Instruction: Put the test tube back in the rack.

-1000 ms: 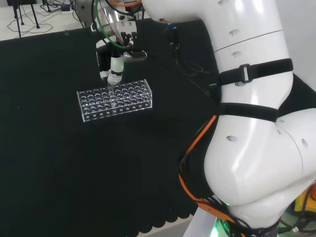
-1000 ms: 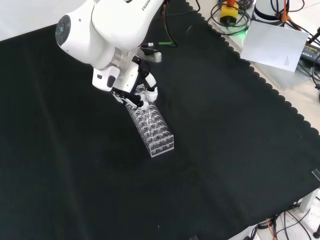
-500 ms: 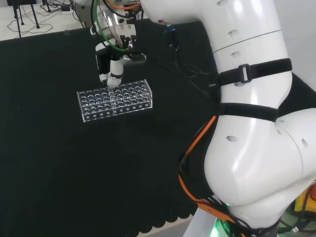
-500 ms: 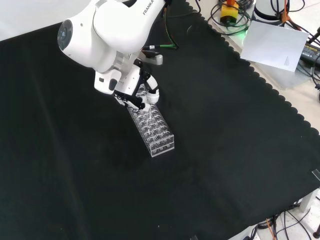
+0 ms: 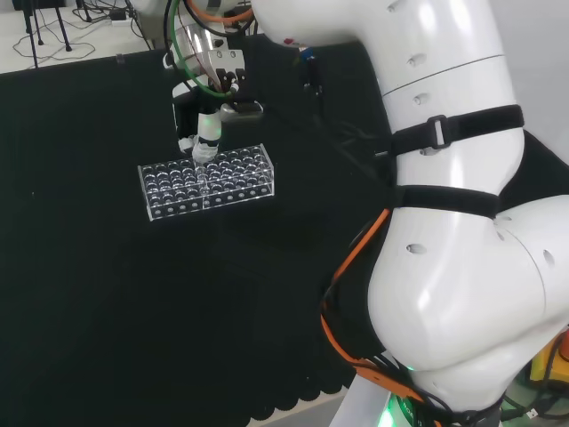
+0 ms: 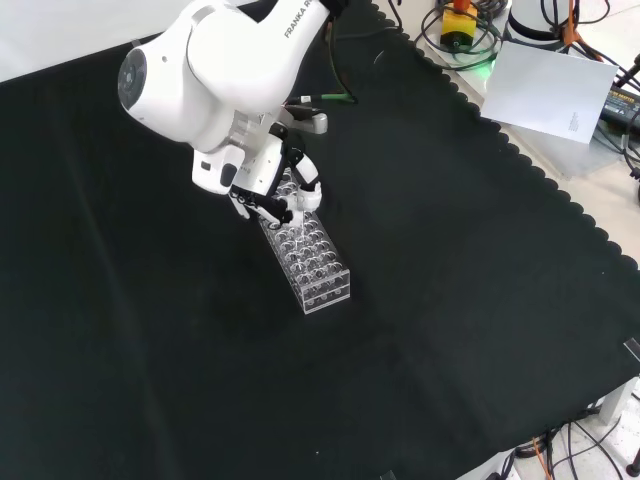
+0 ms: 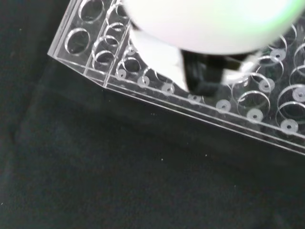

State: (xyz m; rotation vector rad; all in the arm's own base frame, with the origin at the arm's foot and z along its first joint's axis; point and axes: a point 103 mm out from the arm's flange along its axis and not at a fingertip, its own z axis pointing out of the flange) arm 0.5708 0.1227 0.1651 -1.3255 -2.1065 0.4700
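Note:
A clear plastic rack (image 5: 233, 182) with several rows of round holes lies on the black cloth, left of the arm's links in the head view. The black and white hand (image 5: 208, 127) hangs over the rack's far side. Its fingers are curled round a thin clear test tube (image 5: 202, 160), which points down into the rack's holes. In the front view the hand (image 6: 298, 192) covers the rack's upper end (image 6: 318, 262). The wrist view looks past a blurred part of the hand (image 7: 205, 78) at the rack's holes and edge (image 7: 95, 52). How deep the tube sits I cannot tell.
The arm's big white links (image 5: 444, 222) stand at the head view's right. Cables (image 5: 329, 107) run over the cloth behind the rack. Beyond the cloth's scalloped edge (image 6: 560, 190) lie a white sheet (image 6: 555, 90) and electronics.
The hand has shifted a little along the rack, rightward in the front view, still holding the tube over the holes. The rack has not moved.

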